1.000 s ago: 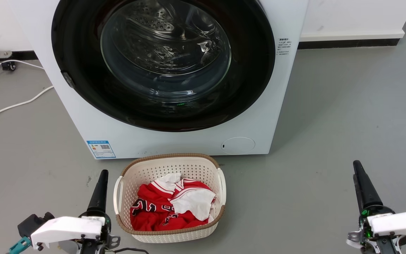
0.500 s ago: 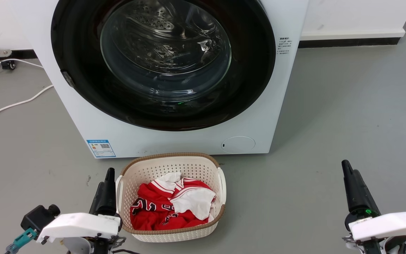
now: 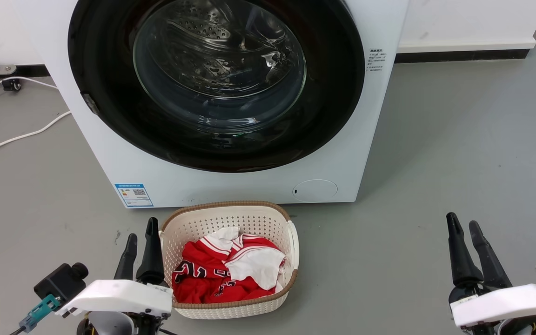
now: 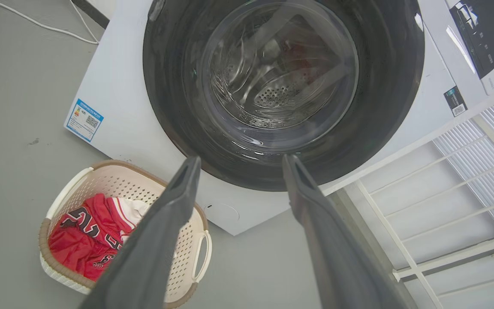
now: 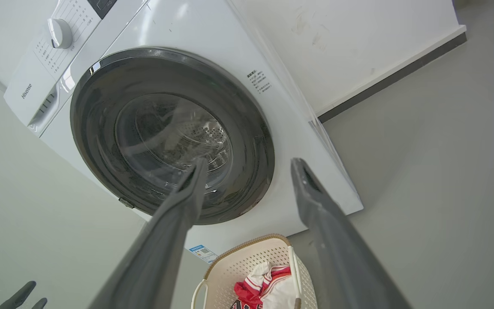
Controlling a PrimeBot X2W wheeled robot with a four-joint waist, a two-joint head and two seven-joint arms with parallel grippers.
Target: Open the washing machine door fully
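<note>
The left end effector [image 3: 142,228] hangs low over the grey floor [image 3: 458,139] with its two dark fingers parted and nothing between them. In the head view one finger [image 3: 151,256] stands just beside the left wall of the laundry basket [image 3: 224,204]; whether it touches cannot be told. The right end effector [image 3: 461,219] is also spread and empty, well apart from the basket on the far side, over bare floor.

The washing machine [image 3: 231,186] stands on the floor against the back wall, its white front facing the robot. The washing machine door [image 3: 333,93] is shut, its glossy black ring lying flush against the front, and the perforated steel drum shows through the glass window [image 3: 219,65]. Low on the front are a blue label [image 3: 133,195] at the left and a round hatch [image 3: 314,190] at the right.

The beige basket sits on the floor just before the machine, holding a crumpled red and white garment [image 3: 203,274]. White cables [image 3: 16,137] trail across the floor to the machine's left.

In the left wrist view the fingers frame the lower rim of the door [image 4: 384,107]; in the right wrist view the control dial [image 5: 60,33] shows above the door.
</note>
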